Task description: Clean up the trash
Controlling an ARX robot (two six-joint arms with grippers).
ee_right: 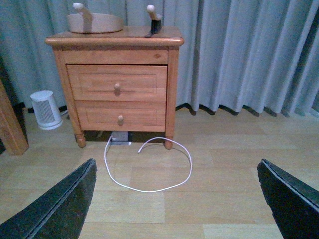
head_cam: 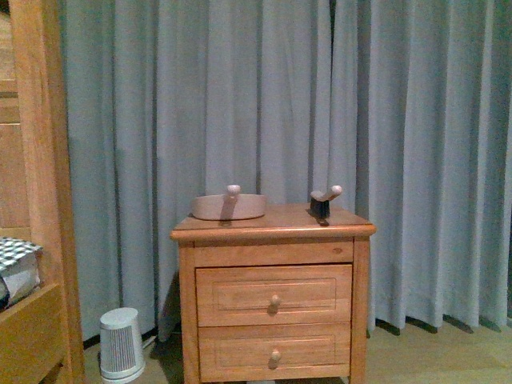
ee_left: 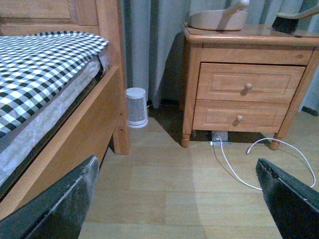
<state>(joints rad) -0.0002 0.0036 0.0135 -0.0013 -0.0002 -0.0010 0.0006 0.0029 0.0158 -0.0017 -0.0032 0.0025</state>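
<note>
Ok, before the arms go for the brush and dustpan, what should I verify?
1. Left gripper open, empty: ok.
2. Right gripper open, empty: ok.
3. Dustpan and brush on the nightstand, apart: ok.
4. Floor path free: not ok, white cable loops before the nightstand.
5. Trash located: cannot tell, none in view.

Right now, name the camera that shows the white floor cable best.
Right wrist view: the white cable shows whole, looped before the nightstand. Left wrist view shows part of it. Front view shows none.
</note>
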